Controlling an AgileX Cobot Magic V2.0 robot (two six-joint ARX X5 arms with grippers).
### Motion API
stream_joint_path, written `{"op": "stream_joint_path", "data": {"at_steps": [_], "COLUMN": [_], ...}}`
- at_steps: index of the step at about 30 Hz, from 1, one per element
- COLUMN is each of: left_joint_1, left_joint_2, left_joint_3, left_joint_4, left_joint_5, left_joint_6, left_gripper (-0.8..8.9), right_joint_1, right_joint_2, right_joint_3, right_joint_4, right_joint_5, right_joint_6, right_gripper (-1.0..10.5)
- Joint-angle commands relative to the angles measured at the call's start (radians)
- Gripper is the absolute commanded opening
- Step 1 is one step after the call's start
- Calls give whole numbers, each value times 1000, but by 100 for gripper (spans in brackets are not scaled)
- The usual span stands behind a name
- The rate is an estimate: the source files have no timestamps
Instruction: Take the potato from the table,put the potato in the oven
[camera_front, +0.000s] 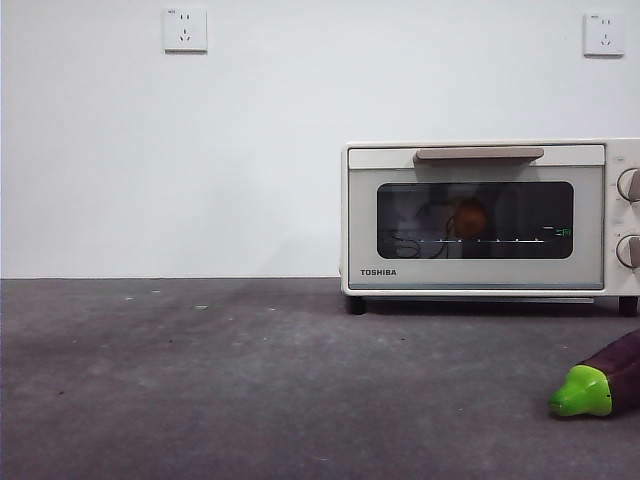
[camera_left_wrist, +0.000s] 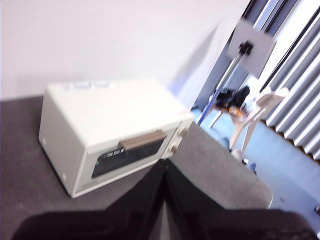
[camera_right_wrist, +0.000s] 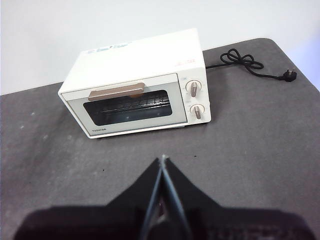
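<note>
The cream-white oven (camera_front: 480, 215) stands on the dark grey table (camera_front: 200, 380) at the right, with its door closed. Through the dark glass an orange-brown round potato (camera_front: 470, 218) shows inside, on the wire rack. No arm appears in the front view. In the left wrist view my left gripper (camera_left_wrist: 164, 164) hangs shut and empty above the table, in front of the oven (camera_left_wrist: 112, 130). In the right wrist view my right gripper (camera_right_wrist: 163, 160) is also shut and empty, held high in front of the oven (camera_right_wrist: 137, 87).
A purple eggplant (camera_front: 605, 380) with a green cap lies at the front right of the table. The oven's black power cord (camera_right_wrist: 247, 64) and plug trail over the table beside the oven. The table's edge (camera_left_wrist: 250, 175) runs close past the oven's knob side.
</note>
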Motion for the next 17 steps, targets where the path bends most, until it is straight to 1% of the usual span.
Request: {"op": "stream_joint_path", "data": {"at_steps": [1, 5, 13, 14, 15, 17], "left_joint_1": [3, 3, 11, 17, 24, 33], "left_joint_2": [-34, -61, -51, -55, -61, -76], "left_joint_3": [-2, -2, -2, -2, -2, -5], "left_joint_4": [7, 6, 0, 0, 2, -35], "left_joint_5": [-1, 2, -3, -8, -53, -131], "left_joint_6": [15, 15, 16, 44, 140, 275], "left_gripper": [-4, -4, -4, -3, -3, -3], "right_joint_1": [1, 1, 1, 1, 1, 1], "right_joint_2": [-3, -3, -3, -3, -3, -3], "right_joint_3": [0, 0, 0, 0, 0, 0], "right_joint_4": [-23, -23, -23, -23, -23, -23], "right_joint_5": [4, 5, 4, 5, 5, 5], "right_joint_6": [3, 3, 3, 3, 3, 3], "right_gripper": [1, 1, 1, 1, 1, 1]}}
